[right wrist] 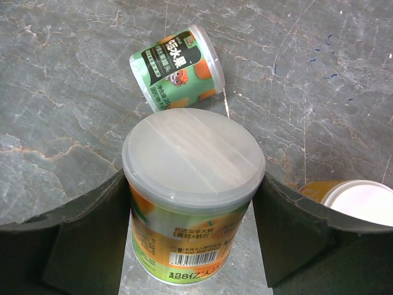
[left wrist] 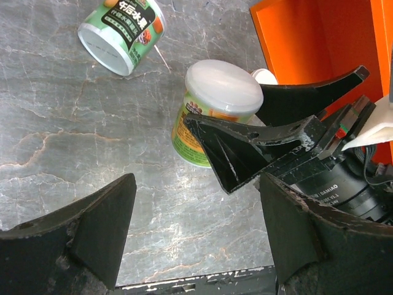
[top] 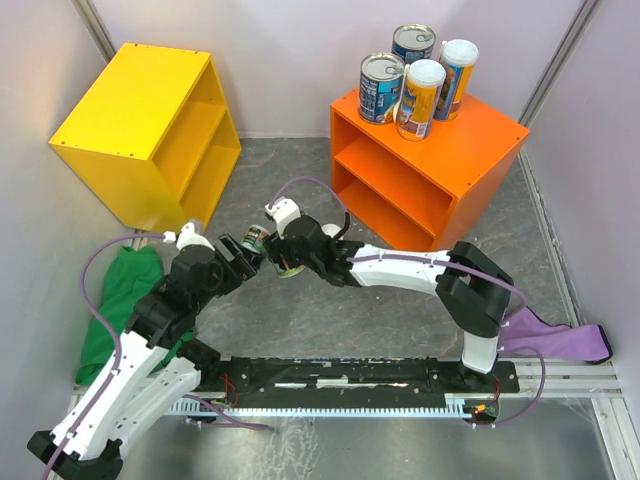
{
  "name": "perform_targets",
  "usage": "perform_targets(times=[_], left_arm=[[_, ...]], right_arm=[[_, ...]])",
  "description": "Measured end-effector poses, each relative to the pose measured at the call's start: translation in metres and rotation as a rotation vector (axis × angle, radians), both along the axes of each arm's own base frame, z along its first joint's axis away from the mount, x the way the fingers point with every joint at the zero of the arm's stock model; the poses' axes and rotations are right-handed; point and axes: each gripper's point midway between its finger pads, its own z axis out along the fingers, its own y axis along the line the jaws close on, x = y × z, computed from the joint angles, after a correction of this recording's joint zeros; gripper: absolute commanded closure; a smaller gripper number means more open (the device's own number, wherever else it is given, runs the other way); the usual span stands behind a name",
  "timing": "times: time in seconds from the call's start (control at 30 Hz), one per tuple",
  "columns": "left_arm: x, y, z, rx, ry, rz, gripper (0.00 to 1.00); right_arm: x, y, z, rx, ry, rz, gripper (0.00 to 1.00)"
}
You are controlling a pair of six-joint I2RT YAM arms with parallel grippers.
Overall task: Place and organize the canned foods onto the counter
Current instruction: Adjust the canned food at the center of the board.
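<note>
My right gripper is shut on a short orange-and-green can with a pale lid, which is held tilted above the grey table; it also shows in the left wrist view. Another short green can lies on its side just beyond it. A third short can stands close by on the right. My left gripper is open and empty, facing the held can. Two blue tins and two tall white-lidded cans stand on the orange counter.
A yellow cabinet stands at the back left. A green cloth lies beside the left arm and a purple cloth lies at the right. The two grippers are very close together at the table's middle.
</note>
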Motion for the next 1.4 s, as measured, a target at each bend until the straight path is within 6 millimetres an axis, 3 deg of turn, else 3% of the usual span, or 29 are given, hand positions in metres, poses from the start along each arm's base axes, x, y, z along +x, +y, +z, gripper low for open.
perform_targets(times=[0.5, 0.67, 0.87, 1.2, 1.4], left_arm=[[-0.006, -0.002, 0.006, -0.040, -0.026, -0.017, 0.13], [-0.007, -0.004, -0.007, -0.050, -0.034, -0.025, 0.13], [-0.005, -0.005, -0.019, -0.046, -0.027, -0.026, 0.13], [-0.006, -0.004, -0.016, -0.055, -0.043, -0.025, 0.13], [-0.009, -0.002, -0.015, -0.055, -0.045, -0.021, 0.13]], right_arm=[[-0.012, -0.009, -0.032, -0.013, -0.221, -0.020, 0.45], [-0.021, -0.011, -0.044, -0.011, -0.277, -0.040, 0.43], [-0.029, -0.009, -0.044, 0.030, -0.321, -0.078, 0.33], [-0.041, -0.012, -0.047, 0.069, -0.297, -0.135, 0.01], [-0.046, -0.016, -0.049, 0.074, -0.252, -0.157, 0.01]])
